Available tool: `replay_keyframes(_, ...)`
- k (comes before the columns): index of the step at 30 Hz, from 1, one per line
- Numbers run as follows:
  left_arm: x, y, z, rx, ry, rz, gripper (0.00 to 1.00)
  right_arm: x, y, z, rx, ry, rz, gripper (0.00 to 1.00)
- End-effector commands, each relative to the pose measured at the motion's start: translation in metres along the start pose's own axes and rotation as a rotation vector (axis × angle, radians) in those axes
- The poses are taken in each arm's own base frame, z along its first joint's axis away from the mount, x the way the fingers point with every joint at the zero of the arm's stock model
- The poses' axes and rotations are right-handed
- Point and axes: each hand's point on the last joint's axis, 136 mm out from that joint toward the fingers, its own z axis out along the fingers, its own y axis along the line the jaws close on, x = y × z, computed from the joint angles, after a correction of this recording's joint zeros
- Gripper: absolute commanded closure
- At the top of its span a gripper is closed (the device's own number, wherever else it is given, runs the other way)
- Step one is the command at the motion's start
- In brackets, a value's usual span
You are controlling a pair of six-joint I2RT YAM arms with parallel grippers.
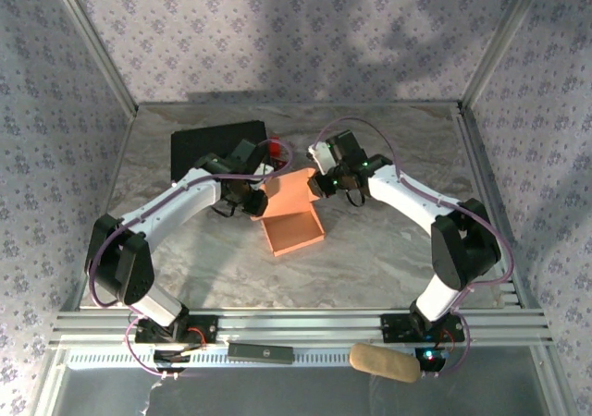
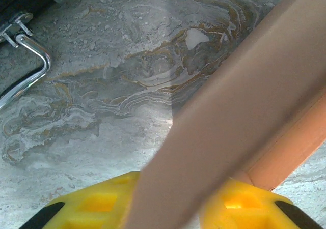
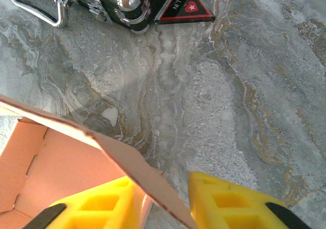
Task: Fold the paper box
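We count one black case (image 1: 213,143) at the far left of the table (image 1: 388,268), with one red triangular label (image 3: 183,7) just beside its right corner. Right of it, the left gripper (image 1: 259,201) has a raised flap of the single paper box (image 1: 294,224) between its fingers. We cannot tell if it is clamped. The box sits open near the table's middle. The right gripper (image 1: 324,185) straddles the flap's right edge, grip equally unclear. One tan pad (image 1: 384,361) lies at the near edge.

White-and-black arms (image 1: 176,203), purple cables (image 1: 344,122), yellow fingers (image 2: 97,203)
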Motion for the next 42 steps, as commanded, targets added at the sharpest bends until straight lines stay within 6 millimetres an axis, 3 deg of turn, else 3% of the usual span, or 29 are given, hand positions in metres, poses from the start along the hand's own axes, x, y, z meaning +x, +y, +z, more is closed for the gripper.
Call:
replay_keyframes(1,0.0,0.001,-0.004,-0.003,-0.007,-0.03,0.73,0.003,0.002,0.001,0.012,0.024,-0.009,0.74)
replay_keyframes(10,-0.005,-0.002,-0.006,-0.022,-0.029,-0.092,0.82,0.006,0.011,0.0,0.025,0.03,-0.004,0.84)
replay_keyframes(17,-0.014,0.007,-0.006,-0.11,-0.03,-0.171,0.92,0.008,0.013,0.0,0.08,0.014,0.039,0.94)
replay_keyframes(22,-0.013,0.009,-0.008,-0.143,-0.031,-0.192,0.78,0.001,0.01,-0.004,0.128,-0.02,0.079,1.0)
replay_keyframes(23,-0.012,0.009,-0.008,-0.145,-0.031,-0.195,0.76,0.012,0.01,0.0,0.136,0.001,0.085,1.0)
replay_keyframes(36,0.002,0.016,-0.002,-0.177,-0.005,-0.187,0.73,0.01,0.012,-0.011,0.163,-0.044,0.109,1.0)
replay_keyframes(42,-0.009,0.024,0.0,-0.211,-0.011,-0.159,0.7,0.008,0.015,-0.016,0.156,-0.053,0.105,1.0)
